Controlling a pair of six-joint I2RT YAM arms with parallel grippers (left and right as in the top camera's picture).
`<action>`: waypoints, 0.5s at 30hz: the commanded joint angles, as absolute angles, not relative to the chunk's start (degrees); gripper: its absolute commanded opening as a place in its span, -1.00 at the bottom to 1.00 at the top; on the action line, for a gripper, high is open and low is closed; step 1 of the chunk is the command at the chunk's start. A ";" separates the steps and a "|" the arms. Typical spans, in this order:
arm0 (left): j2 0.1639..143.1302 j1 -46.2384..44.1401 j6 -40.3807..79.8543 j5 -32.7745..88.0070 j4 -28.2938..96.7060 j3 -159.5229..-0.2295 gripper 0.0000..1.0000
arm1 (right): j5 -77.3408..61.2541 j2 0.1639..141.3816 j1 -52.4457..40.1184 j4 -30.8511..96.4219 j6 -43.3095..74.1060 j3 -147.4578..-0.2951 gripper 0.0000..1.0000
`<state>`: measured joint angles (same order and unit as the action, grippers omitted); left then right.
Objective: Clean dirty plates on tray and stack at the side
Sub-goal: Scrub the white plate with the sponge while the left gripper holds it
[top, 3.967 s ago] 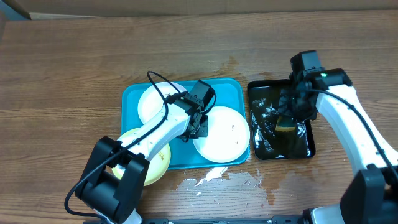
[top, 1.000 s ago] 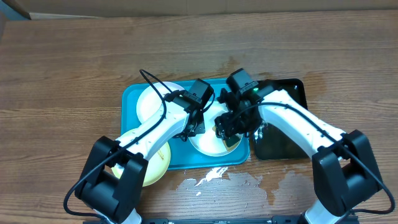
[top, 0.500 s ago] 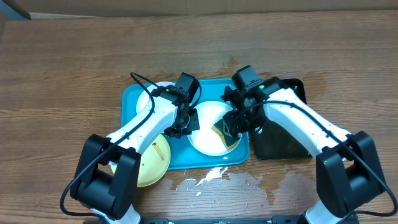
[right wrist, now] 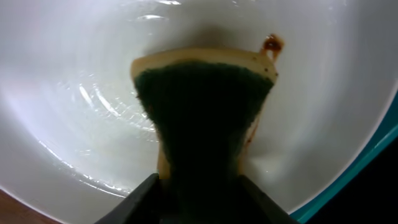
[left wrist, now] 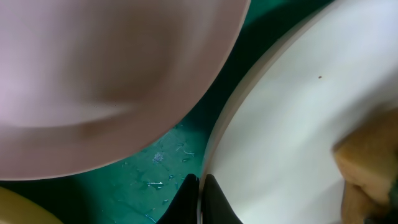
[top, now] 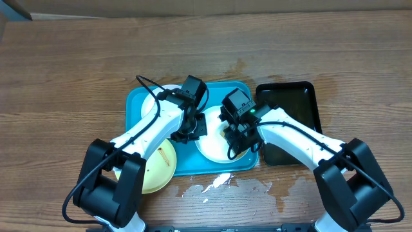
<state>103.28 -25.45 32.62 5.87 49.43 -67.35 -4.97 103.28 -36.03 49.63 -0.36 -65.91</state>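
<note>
The turquoise tray (top: pixel 244 90) holds two white plates; a pale yellow plate (top: pixel 158 171) lies half over its front left corner. My left gripper (top: pixel 192 127) is shut on the left rim of the nearer white plate (top: pixel 212 138), with its fingertips (left wrist: pixel 200 185) pinching the plate's edge (left wrist: pixel 292 124). My right gripper (top: pixel 235 138) is closing on a yellow-and-green sponge (right wrist: pixel 205 106) and presses it onto that plate (right wrist: pixel 74 62). A brown smear (right wrist: pixel 272 43) sits by the sponge's corner. The other white plate (top: pixel 156 103) lies at the tray's back left and also shows in the left wrist view (left wrist: pixel 106 74).
A black tray (top: pixel 293 119) stands just right of the turquoise tray. Spilled water (top: pixel 222 183) lies on the wooden table in front of the tray. The tray's wet floor (left wrist: pixel 149 180) shows between the plates, and its rim (right wrist: pixel 367 162) runs beside the plate.
My right gripper has come from the black tray with the sponge and now slides left across the white plate. My left gripper shifted slightly back and left, keeping hold of the rim.
</note>
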 commanded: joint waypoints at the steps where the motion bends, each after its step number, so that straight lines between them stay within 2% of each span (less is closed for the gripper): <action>1: 104.14 -25.34 31.66 6.48 49.52 -68.31 -0.92 | -3.64 101.91 -36.27 49.21 -0.25 -64.47 -0.29; 5: 104.14 -25.36 31.68 6.50 49.47 -68.31 -0.92 | -3.64 101.91 -36.27 47.07 -0.25 -62.76 -0.18; 7: 104.14 -25.34 31.68 6.50 49.50 -68.31 -0.92 | -3.66 101.91 -36.27 46.46 -0.23 -62.28 -0.19; 11: 104.14 -25.36 31.68 6.52 49.50 -68.31 -0.92 | -3.66 101.91 -36.27 46.28 -0.23 -62.08 -0.66; 15: 104.14 -25.43 31.68 6.52 49.50 -68.31 -0.92 | -3.64 101.91 -36.27 45.47 -0.23 -62.08 -0.92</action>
<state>103.31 -25.47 32.62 6.46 49.54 -67.35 -4.19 103.24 -36.05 46.02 -0.16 -62.85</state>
